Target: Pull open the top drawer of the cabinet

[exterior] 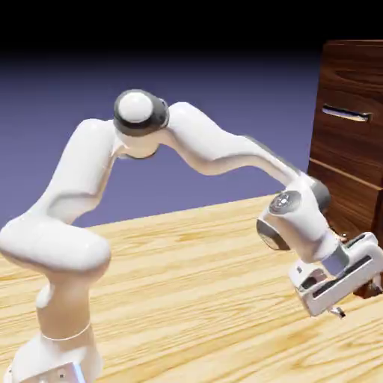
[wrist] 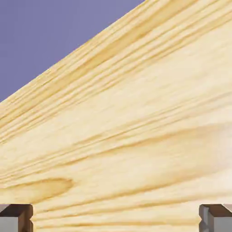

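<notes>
Nothing pulled yet. The cabinet (exterior: 350, 149) stands at the worktop's (exterior: 194, 269) far right end, and the top drawer (exterior: 351, 112) sits flush in it, its silver handle (exterior: 346, 114) untouched. The arm (exterior: 202, 142) is slung low, well below that handle, down by the cabinet's foot. The gripper (exterior: 357, 293), fingers (wrist: 16, 216) spread wide and holding nothing, looks across bare wood. Nothing blocks the cabinet's front; all the reaching, grasping and pulling remains.

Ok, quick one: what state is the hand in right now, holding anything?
Hand: open, fingers wide apart, nothing between them; only the light wooden table shows ahead. It is low beside the cabinet.
</notes>
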Tool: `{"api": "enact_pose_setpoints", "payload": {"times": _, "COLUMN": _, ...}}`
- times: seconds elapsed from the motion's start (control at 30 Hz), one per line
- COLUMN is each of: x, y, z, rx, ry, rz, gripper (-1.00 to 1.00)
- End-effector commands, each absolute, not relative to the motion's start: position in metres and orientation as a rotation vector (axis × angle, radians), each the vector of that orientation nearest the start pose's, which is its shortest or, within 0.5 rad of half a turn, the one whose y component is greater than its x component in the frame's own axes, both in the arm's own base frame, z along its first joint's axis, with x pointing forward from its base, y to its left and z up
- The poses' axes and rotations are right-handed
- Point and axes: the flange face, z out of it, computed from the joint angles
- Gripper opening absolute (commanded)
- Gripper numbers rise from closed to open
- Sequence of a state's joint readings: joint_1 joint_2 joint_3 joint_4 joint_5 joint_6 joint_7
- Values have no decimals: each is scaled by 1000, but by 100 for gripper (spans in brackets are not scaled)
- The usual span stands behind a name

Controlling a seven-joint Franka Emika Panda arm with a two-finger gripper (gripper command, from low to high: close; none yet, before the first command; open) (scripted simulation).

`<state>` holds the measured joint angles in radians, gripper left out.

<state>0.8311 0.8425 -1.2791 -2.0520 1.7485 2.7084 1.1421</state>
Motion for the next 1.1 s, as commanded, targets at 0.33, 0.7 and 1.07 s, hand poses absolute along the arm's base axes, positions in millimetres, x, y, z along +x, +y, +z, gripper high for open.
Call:
{"api": "enact_pose_setpoints", "payload": {"times": 0.33, "x": 625, "y": -114, "z": 464, "rx": -457, "ry": 1900, "rz": -775, "gripper": 0}}
{"api": "enact_pose_setpoints", "payload": {"times": 0.7, "x": 665, "y": 82, "z": 545, "rx": -615, "ry": 1482, "rz": -614, "gripper": 0}}
{"api": "enact_pose_setpoints", "payload": {"times": 1.07, "x": 669, "y": 82, "z": 544, "rx": -615, "ry": 1482, "rz": -613, "gripper": -100}}
